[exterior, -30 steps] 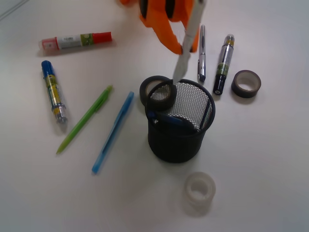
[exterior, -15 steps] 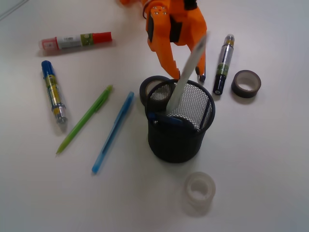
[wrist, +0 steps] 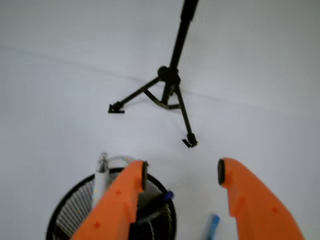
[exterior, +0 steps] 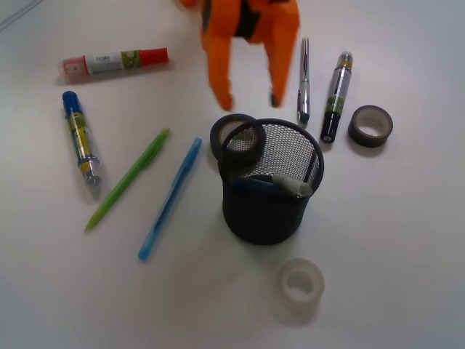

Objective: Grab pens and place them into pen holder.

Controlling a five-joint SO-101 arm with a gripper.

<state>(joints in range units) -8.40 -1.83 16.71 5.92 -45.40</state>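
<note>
The orange gripper (exterior: 249, 98) hangs with its fingers (exterior: 220, 87) spread wide and empty, above and just behind the black mesh pen holder (exterior: 270, 211). Inside the holder lie the white pen (exterior: 290, 186) and the dark blue pen (exterior: 254, 185). The silver pen (exterior: 304, 80) lies beside the gripper, while the lime green pen (exterior: 127, 179) and light blue pen (exterior: 171, 198) lie on the white table (exterior: 392, 240), left of the holder.

A dark tape roll (exterior: 237, 138) is crowding the pen holder (exterior: 270, 183) on its left, while the lime green pen (exterior: 127, 179) and light blue pen (exterior: 171, 197) are lying on open worktop (exterior: 407, 240), reachable from above.
</note>
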